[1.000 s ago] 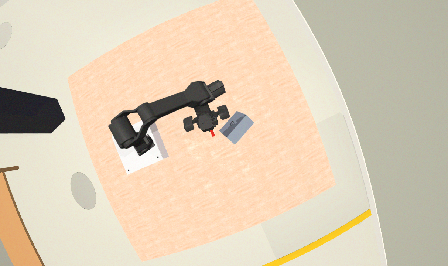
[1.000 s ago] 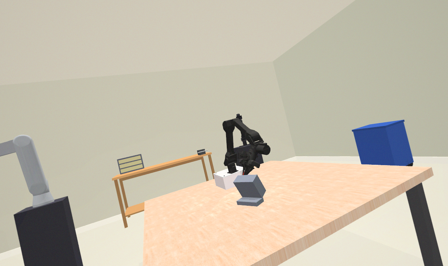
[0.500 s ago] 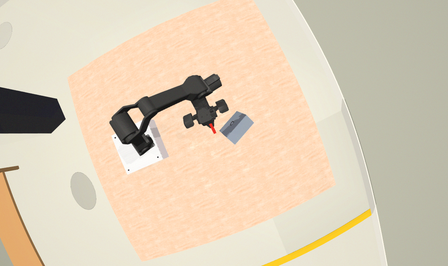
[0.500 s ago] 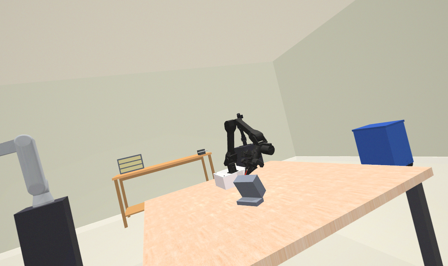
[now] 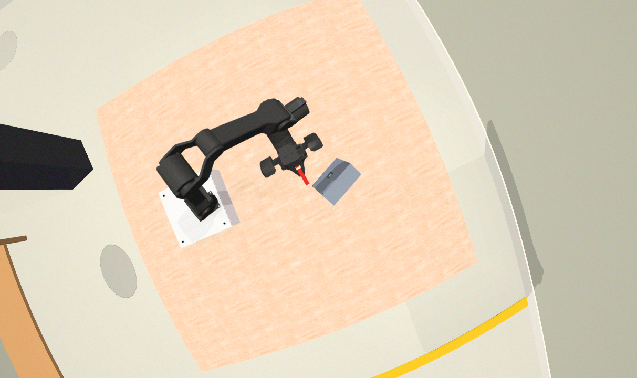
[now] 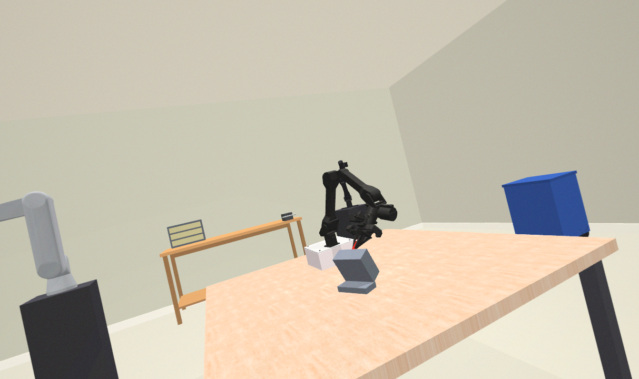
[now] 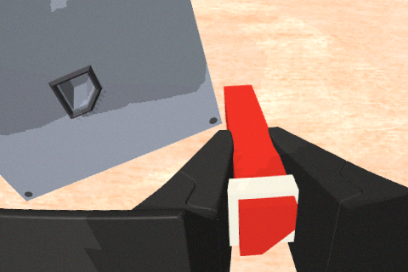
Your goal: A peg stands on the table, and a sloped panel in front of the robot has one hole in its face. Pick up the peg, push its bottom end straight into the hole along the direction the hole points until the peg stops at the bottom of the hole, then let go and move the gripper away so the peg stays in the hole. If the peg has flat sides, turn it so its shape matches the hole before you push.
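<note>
My gripper is shut on the red peg, which is tilted. The peg has flat sides, one cut corner and a white collar near its top end. Its free end is in the air left of the panel in the top view, apart from it. The grey sloped panel stands on the table. Its hole has a dark raised rim with several straight sides. In the wrist view the hole is left of the peg. The exterior view shows the panel's back, hiding the hole.
The arm's white base block stands on the wooden table, left of the panel in the top view. A side bench, a blue bin and a grey arm on a dark pedestal are away from the table.
</note>
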Controlling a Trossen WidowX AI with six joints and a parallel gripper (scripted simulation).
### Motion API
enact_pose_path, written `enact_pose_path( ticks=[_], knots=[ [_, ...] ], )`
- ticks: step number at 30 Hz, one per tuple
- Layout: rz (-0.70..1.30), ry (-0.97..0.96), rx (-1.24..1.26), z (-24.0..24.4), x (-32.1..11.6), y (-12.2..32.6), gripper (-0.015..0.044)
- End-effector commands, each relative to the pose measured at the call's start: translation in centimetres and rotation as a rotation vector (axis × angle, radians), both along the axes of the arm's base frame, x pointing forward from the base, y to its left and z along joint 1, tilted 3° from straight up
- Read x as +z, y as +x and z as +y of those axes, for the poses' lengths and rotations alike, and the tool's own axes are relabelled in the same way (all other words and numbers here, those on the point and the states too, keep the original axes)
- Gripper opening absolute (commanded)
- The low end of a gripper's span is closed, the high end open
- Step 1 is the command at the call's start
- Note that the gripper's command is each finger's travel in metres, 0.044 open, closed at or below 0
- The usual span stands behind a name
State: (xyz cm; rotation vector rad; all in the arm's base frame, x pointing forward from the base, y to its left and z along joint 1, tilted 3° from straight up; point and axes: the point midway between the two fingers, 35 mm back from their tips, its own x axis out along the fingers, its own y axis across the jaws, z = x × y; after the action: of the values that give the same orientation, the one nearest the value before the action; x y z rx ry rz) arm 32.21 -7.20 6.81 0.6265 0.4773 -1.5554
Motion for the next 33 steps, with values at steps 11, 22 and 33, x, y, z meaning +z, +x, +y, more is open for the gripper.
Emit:
enact_pose_path(
  ticks=[11, 22, 33],
  knots=[
    [0.006, -0.087, 0.078, 1.5, 0.2, 0.9, 0.0000],
    [0.007, -0.153, 0.144, 2.9, 0.5, 1.5, 0.0000],
    [0.003, -0.217, 0.211, 4.4, 0.8, 2.1, 0.0000]
  ],
)
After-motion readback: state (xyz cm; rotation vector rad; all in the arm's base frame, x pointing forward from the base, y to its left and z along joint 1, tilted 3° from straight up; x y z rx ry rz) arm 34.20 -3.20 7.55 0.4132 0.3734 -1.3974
